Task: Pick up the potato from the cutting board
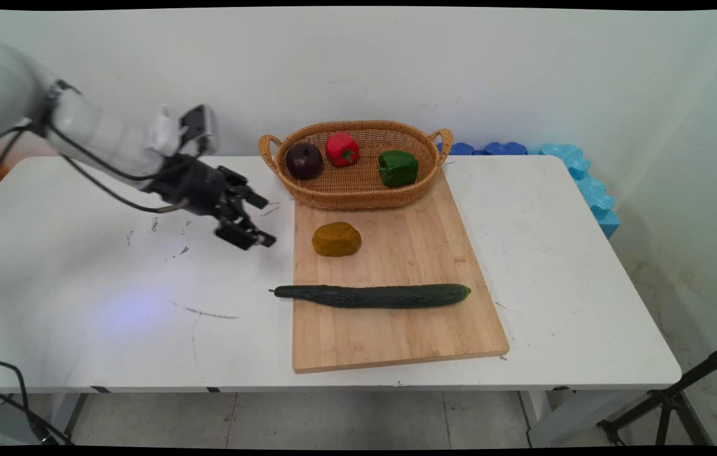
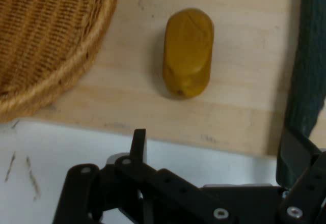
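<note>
End effector released, empty, left of centre frame above surface. Yellow-brown lump nearest, centre frame on cutting board, apart from basket above and cucumber below.

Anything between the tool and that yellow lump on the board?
Nothing: in the main view only bare table and the board's edge separate the tool from the yellow lump; the hand view agrees.

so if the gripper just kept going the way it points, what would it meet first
Most likely the yellow-brown potato on the cutting board: the hand view has it ahead of the open gripper. Depth is unclear; it might meet the board's edge first.
</note>
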Robot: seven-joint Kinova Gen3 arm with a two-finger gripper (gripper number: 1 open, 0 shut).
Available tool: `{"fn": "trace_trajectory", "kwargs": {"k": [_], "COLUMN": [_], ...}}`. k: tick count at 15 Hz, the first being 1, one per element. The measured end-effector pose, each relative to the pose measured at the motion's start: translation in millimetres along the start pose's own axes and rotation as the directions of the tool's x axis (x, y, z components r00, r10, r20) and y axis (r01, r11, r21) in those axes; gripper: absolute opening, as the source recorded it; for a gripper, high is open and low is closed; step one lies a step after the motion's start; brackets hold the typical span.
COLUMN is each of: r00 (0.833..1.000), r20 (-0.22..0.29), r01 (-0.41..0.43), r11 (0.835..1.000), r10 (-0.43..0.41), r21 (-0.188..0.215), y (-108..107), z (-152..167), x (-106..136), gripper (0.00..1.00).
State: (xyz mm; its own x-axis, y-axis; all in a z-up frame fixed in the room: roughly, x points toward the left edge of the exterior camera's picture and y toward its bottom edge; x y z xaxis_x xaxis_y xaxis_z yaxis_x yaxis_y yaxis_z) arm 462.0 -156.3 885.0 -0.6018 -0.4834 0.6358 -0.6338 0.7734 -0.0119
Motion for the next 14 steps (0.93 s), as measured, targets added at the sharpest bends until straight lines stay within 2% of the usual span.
{"fn": "trace_trajectory", "kwargs": {"k": [7,14], "r00": [0.999,0.996], "r20": [0.038,0.082], "r01": [-0.011,-0.027], "r11": [1.0,0.999], "r10": [0.01,0.024], "r21": [0.027,0.026], "y": [1.6,6.0], "z": [69.7,111.7], "x": [37.1,50.4], "gripper": [1.0,1.0]}}
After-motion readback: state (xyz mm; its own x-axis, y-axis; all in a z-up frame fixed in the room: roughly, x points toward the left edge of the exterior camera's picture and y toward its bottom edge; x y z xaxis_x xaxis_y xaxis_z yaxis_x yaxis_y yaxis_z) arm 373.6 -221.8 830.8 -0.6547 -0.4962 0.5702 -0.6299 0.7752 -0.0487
